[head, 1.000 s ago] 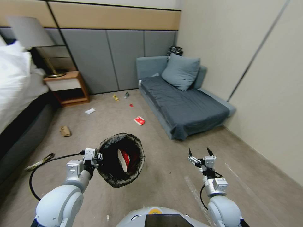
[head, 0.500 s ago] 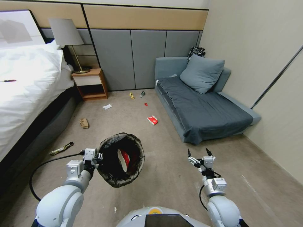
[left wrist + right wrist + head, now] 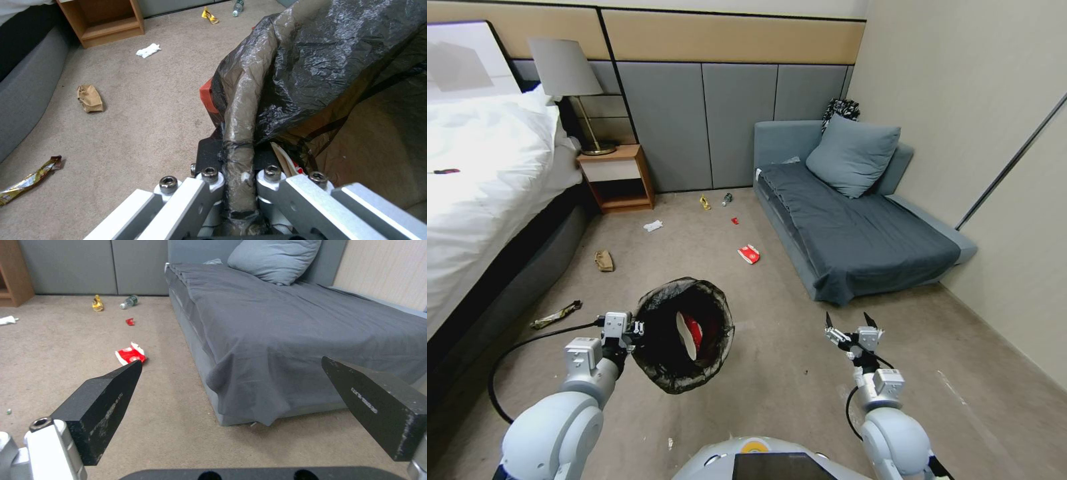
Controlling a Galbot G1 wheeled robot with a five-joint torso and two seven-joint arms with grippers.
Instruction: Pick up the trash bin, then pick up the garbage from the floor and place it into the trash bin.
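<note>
Head view barely shifts from half a second back, so I judge my turn toward the litter done. I hold the trash bin [image 3: 684,335] off the floor, left gripper [image 3: 635,328] fingers clamped on its bagged rim, a red-and-white carton [image 3: 688,333] inside. Right gripper [image 3: 851,323] hangs spread, holding nothing. Well beyond its fingers lie a red carton [image 3: 749,253], brown scrap [image 3: 604,260], tissue [image 3: 653,225], yellow wrapper [image 3: 705,202] and bottle [image 3: 728,199]. Lettering on one right finger [image 3: 369,403] is unreadable.
</note>
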